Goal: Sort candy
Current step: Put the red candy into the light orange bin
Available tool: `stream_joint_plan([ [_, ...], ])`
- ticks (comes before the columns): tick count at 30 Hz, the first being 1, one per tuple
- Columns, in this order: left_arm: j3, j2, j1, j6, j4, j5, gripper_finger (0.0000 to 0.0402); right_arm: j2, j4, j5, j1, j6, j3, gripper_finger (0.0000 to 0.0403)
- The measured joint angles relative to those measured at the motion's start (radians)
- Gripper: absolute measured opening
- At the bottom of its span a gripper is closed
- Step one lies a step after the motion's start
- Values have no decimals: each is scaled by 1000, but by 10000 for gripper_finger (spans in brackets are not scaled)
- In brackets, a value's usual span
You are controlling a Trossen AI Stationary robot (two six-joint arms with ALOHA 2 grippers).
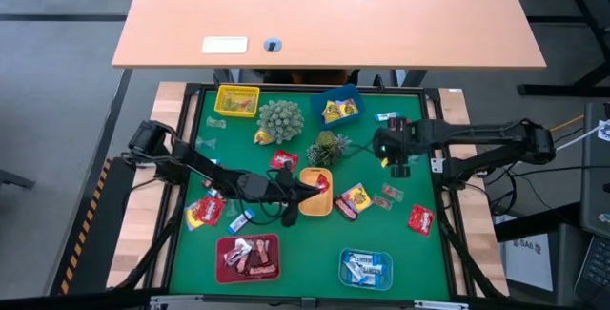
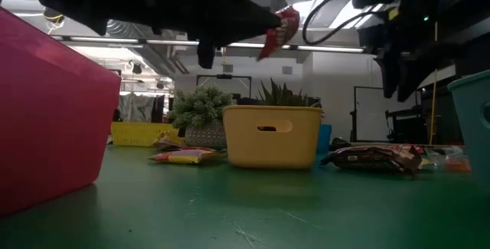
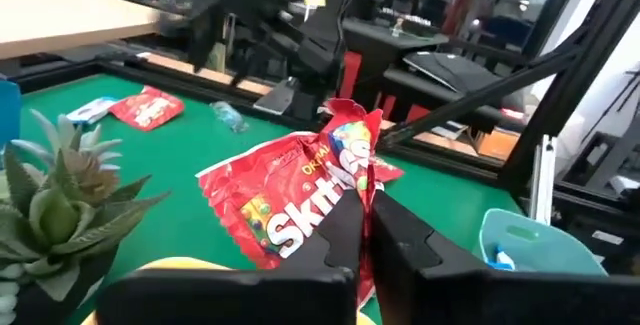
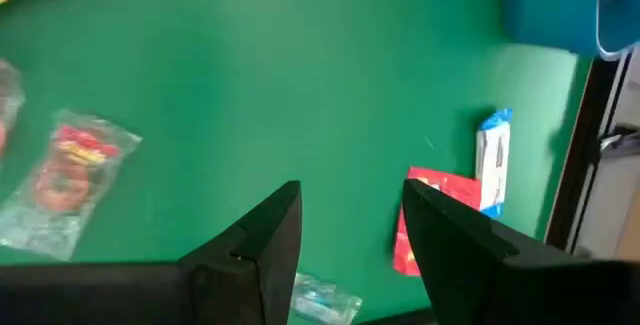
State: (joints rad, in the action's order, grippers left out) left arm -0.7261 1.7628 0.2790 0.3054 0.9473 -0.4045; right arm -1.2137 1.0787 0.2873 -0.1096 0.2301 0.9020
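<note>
Now, left pincer [image 1: 318,187] at centre of the green surface [image 1: 305,243], pinching a red candy packet [image 3: 300,200] above the yellow tray [image 1: 307,203]. Toward three o'clock, right pincer [image 1: 398,164] hanging spread and empty over the mat. More candy [image 1: 420,218] scattered around, some already sorted into trays.

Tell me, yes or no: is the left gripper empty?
No: the left gripper is shut on a red Skittles packet.

Left arm stretched low toward table centre, left claw [image 1: 315,189] pinched shut, raised off table; right arm bent in from table's right edge, right claw [image 4: 350,227] hovering, fingers parted
</note>
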Motion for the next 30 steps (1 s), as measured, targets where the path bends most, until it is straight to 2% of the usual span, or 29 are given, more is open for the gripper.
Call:
stream_joint_plan([
  [5, 0, 2, -4, 7, -46, -10, 56, 0, -9, -10, -185, 72, 0, 175],
  [10, 0, 1, -7, 30, -51, -24, 100, 0, -86, -10, -416, 93, 0, 175],
  [17, 0, 1, -7, 31, -54, -24, 127, 0, -246, -10, -687, 91, 0, 175],
  [21, 0, 1, -7, 31, -57, -24, 128, -12, -278, -18, -791, 43, 0, 175],
  [25, 0, 1, -7, 31, -57, -24, 128, -54, -275, -103, -877, -30, 0, 175],
  [30, 0, 1, -6, 31, -58, -24, 128, -117, -265, -171, -900, -47, 0, 175],
])
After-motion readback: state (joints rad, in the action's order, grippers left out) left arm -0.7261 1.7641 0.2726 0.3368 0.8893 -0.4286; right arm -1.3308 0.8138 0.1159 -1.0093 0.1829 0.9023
